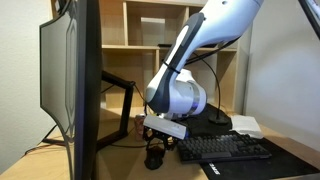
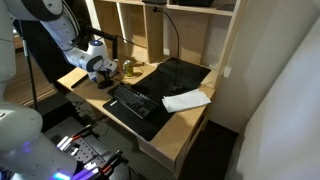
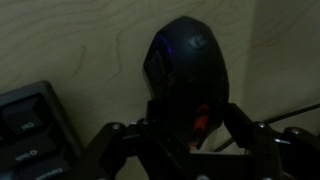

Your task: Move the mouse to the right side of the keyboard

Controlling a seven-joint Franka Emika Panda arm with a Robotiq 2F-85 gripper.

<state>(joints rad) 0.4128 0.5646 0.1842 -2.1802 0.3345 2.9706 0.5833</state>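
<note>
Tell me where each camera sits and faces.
In an exterior view, desk-level beside the dark monitor, facing the white arm and wide black keyboard.
In an exterior view, high, looking down on the wooden desk; arm at upper left.
Wrist view: looks down at the small black domed mouse, framed by the gripper.
All three show the keyboard.

So in the wrist view the mouse sits mid-frame on the desk, right between my fingers, and a keyboard corner pokes in at lower left. In an exterior view my gripper hangs off the keyboard's upper-left end, a can just behind it, paper to its right, mat above that. The monitor takes up the left foreground.
</note>
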